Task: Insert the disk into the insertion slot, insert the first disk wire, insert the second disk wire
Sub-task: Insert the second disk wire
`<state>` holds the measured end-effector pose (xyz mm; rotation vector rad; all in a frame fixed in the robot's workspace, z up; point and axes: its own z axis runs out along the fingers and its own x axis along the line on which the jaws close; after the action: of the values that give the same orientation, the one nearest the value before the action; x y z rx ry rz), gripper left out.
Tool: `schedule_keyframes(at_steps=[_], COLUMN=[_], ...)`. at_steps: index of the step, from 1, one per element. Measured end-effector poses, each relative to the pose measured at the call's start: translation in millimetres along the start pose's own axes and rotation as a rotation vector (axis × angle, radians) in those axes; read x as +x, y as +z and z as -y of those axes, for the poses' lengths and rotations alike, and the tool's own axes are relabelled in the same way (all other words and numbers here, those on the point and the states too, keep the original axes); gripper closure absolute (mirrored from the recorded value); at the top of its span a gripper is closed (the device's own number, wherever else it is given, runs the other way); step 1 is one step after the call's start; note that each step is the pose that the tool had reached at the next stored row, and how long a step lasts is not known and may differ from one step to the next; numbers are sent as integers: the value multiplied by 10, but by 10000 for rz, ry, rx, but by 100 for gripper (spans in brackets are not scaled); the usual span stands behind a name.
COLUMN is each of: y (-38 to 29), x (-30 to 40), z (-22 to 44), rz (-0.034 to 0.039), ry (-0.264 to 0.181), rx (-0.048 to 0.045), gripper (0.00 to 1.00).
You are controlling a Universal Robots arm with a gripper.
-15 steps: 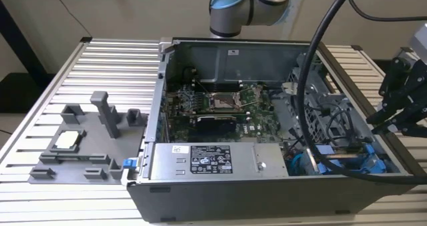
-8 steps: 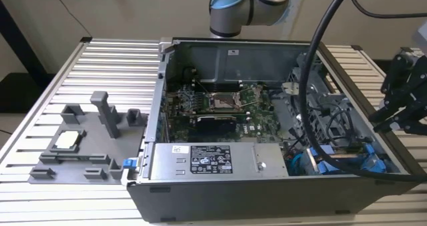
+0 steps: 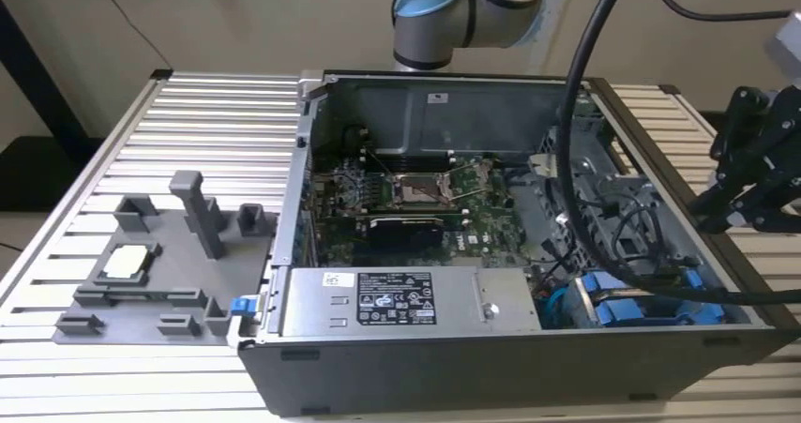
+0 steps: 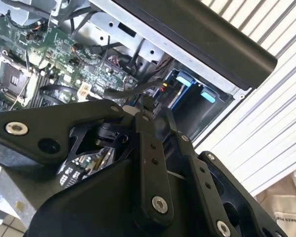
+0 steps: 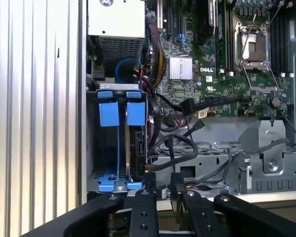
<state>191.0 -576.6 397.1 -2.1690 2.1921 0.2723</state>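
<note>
The insertion slot (image 5: 91, 148) is a grey sheet-metal bay with blue fittings in the corner of the open computer case; it also shows in the exterior view (image 3: 651, 303). The disk (image 5: 137, 148) stands edge-on inside it, held by its blue carrier bracket (image 5: 108, 113). Black cables with loose connectors (image 5: 187, 105) lie on the board right beside the slot. My gripper (image 5: 163, 180) hovers just off the slot's open end. In the exterior view my gripper (image 3: 710, 219) hangs over the case's right wall, and in the second wrist view my gripper (image 4: 155, 106) points into that corner.
A grey labelled power-supply box (image 3: 400, 301) fills the case's front, with the motherboard (image 3: 414, 193) behind it. A grey fixture tray with upright posts (image 3: 175, 282) stands on the slatted table (image 3: 188, 113) at the exterior view's left. A thick black hose (image 3: 588, 113) arcs over the case.
</note>
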Motion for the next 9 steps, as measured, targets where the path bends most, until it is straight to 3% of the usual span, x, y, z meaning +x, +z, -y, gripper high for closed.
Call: schedule_keyframes(at_steps=[4, 9], y=[-12, 11], x=[-38, -115], z=[-36, -150], rz=[-19, -49], ry=[-4, -16], rx=[22, 122], gripper=[73, 73])
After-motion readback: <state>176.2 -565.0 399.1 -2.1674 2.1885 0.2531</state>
